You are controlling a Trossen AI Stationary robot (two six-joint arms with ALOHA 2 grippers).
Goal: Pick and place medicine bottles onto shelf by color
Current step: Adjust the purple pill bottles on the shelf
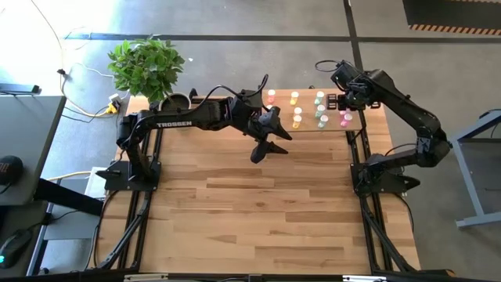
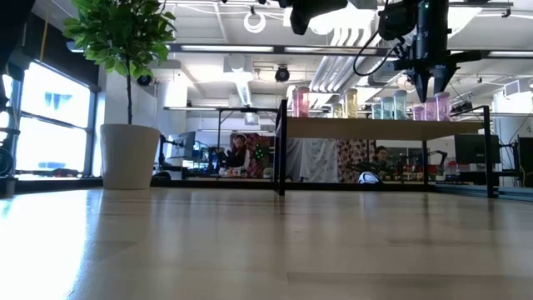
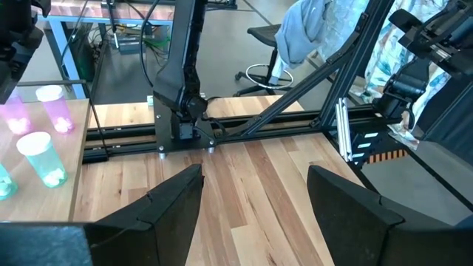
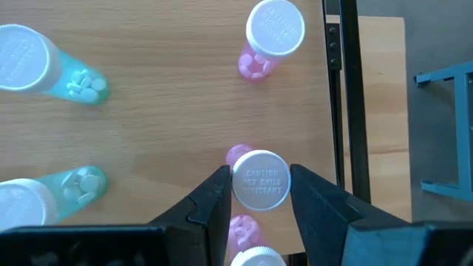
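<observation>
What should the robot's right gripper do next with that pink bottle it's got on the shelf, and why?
Probably open a bit and lift straight up. The right gripper flanks the white cap of a pink bottle that looks set upright on the shelf, in line with two other pink bottles, so its spot seems right. The left gripper waits open over the table.

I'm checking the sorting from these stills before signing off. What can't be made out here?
- Right gripper around a magenta bottle: the cap hides whether the fingers touch it or whether it stands on the shelf.
- High view: the bottles are too small to read the print on their caps.
- Low view: both grippers are partly cut off by the top edge.
- Left wrist view: the picture's left edge cuts off some bottles.
</observation>
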